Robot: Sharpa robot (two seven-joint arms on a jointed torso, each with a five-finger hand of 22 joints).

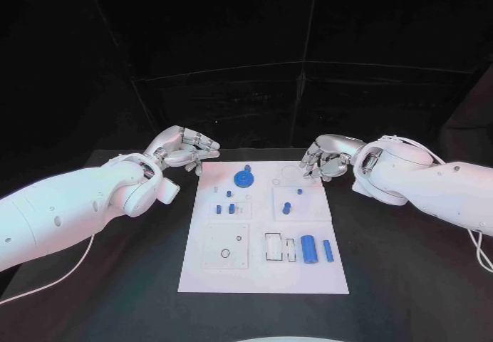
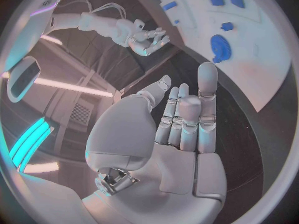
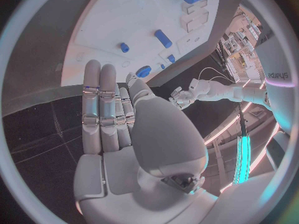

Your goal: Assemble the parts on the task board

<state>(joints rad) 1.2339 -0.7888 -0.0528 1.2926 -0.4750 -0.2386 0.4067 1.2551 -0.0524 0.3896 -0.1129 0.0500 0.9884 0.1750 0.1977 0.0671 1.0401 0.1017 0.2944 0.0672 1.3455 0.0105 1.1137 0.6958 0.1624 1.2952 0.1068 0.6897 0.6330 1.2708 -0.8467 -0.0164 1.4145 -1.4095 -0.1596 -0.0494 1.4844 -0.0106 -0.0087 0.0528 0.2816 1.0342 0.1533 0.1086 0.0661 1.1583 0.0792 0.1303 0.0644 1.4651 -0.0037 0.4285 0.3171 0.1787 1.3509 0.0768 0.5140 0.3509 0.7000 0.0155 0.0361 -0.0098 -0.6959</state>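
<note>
The white task board (image 1: 262, 274) lies in the middle of the table. A blue gear (image 1: 244, 178) sits near its far edge, with several small blue pegs (image 1: 286, 208) standing below it. Two blue cylinders (image 1: 308, 249) lie at the board's near right. My left hand (image 1: 185, 149) hovers just off the board's far left corner, and my right hand (image 1: 327, 158) off its far right corner. Both are empty. In the left wrist view my left hand (image 2: 181, 124) stretches its fingers toward the gear (image 2: 221, 46). In the right wrist view my right hand (image 3: 115, 114) is half closed, beside the board (image 3: 124, 25).
Black table (image 1: 411, 263) surrounds the board on both sides and in front. A thin cable (image 1: 478, 249) hangs from my right arm, another from my left arm (image 1: 62, 274). Rectangular slots (image 1: 274, 246) and a round hole (image 1: 225, 253) mark the board's near half.
</note>
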